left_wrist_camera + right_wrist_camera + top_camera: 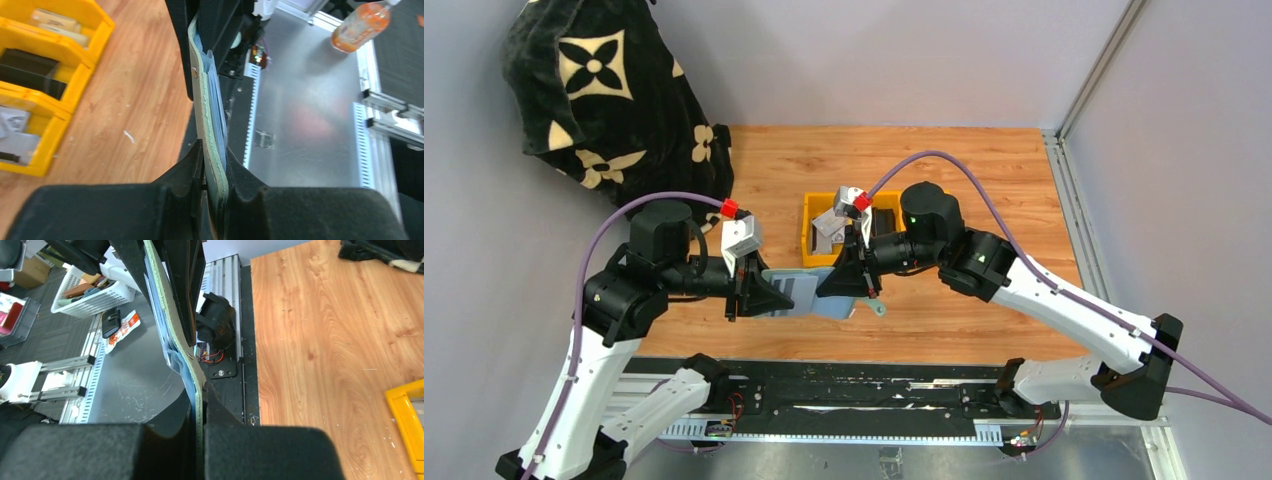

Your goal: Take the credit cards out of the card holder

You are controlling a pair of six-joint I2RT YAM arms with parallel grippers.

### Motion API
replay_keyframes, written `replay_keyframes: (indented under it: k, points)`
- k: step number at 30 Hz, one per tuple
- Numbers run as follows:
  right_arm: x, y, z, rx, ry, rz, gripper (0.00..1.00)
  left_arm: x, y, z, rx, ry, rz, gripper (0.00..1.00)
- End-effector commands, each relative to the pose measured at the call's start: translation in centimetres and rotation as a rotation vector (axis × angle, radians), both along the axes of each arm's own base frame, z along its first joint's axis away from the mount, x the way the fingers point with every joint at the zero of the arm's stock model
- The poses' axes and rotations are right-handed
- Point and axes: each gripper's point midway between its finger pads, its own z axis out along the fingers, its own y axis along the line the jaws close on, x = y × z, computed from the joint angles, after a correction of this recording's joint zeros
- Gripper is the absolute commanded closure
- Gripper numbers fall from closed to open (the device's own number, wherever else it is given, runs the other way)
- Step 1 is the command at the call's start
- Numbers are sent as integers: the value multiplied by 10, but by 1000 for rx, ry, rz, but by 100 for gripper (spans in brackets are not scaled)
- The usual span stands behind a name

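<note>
The pale sage-green card holder [809, 298] hangs above the table's near edge, held between both arms. My left gripper [776, 295] is shut on its left end and my right gripper [832, 285] on its right end. In the left wrist view the card holder [206, 100] stands edge-on, grey-blue pockets facing right, with the left gripper [215, 160] clamped on its near edge. Seen from the right wrist, the card holder [161, 315] also runs edge-on, pinched by the right gripper [198, 402]. Its small tab [879, 308] sticks out to the right. The credit cards show in its pockets.
A yellow divided bin [807, 230] sits behind the grippers with grey, black and tan flat items in its compartments [75, 55]. A black cloth with cream flowers [614, 90] fills the back left corner. The black rail [844, 395] runs along the near edge.
</note>
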Motion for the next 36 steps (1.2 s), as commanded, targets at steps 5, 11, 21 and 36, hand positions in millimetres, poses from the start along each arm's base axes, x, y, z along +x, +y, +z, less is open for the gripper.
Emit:
replay_keyframes:
  k: [5,11,21,36]
  points:
    - [14,-3,16,48,-32,-127,100,3,10,0,32,-148,27,69]
    - [12,-3,19,54,-29,-116,100,-3,11,1,30,-147,3,69]
    - [8,-5,7,21,-16,-99,100,-23,8,15,-14,-107,-82,75]
    - [0,-5,10,37,-13,-61,100,16,16,0,102,-148,88,93]
